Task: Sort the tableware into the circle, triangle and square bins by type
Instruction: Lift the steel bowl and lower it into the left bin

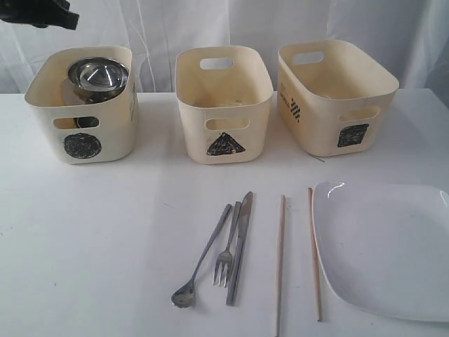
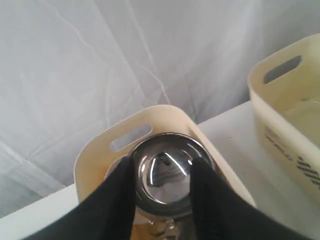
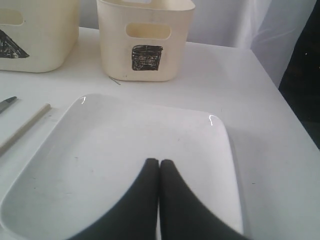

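Note:
A steel bowl [image 1: 98,76] [image 2: 167,172] sits on top of other steel ware in the circle bin [image 1: 83,119]. My left gripper [image 2: 164,161] hangs open above it, one finger on each side of the bowl in the wrist view, not touching it. Only a dark part of the left arm [image 1: 42,12] shows in the exterior view. The spoon [image 1: 203,256], fork [image 1: 226,253], knife [image 1: 240,246] and two chopsticks [image 1: 280,260] [image 1: 314,253] lie on the table. My right gripper [image 3: 159,162] is shut and empty over the white plate [image 3: 125,165] [image 1: 386,246]. The mugs and the small white bowl are hidden.
The triangle bin [image 1: 223,105] [image 3: 35,35] stands in the middle and the square bin [image 1: 337,98] [image 3: 145,40] at the right, behind the plate. A white curtain hangs behind the table. The table's right edge [image 3: 280,95] runs close to the plate.

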You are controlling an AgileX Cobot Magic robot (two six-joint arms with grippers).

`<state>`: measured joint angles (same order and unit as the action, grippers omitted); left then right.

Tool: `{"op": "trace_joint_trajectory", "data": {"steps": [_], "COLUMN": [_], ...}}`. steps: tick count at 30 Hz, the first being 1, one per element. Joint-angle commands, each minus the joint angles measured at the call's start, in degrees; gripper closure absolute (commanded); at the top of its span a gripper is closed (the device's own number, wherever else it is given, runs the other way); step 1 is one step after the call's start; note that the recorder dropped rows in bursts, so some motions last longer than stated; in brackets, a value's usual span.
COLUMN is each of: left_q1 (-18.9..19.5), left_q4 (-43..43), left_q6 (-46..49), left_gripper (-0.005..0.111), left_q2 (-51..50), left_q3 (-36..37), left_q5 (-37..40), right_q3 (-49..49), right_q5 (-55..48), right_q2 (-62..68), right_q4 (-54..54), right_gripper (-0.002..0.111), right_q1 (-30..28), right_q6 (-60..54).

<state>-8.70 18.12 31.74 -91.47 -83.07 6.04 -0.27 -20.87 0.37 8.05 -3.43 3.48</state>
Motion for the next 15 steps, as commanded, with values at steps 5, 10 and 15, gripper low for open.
{"op": "trace_joint_trajectory", "data": {"steps": [5, 10, 15], "left_q1": [0.01, 0.01, 0.01], "left_q4": [-7.33, -8.25, -10.40], "left_q6": [-3.62, -7.99, -14.01], "left_gripper": [0.107, 0.107, 0.107], "left_q2": [7.42, 6.91, 7.06], "left_q3": [-0.01, 6.10, 12.06], "left_q5": [34.33, 40.72, 38.29], "right_q3": [0.27, 0.27, 0.27], "right_q5": [0.58, 0.58, 0.58], "right_q2": [-0.37, -0.37, -0.37], "right_q4": [0.56, 0.56, 0.56], "right_gripper": [0.108, 0.108, 0.108], "right_q1": [0.09, 0.09, 0.09], "right_q6": [0.21, 0.21, 0.21]}}
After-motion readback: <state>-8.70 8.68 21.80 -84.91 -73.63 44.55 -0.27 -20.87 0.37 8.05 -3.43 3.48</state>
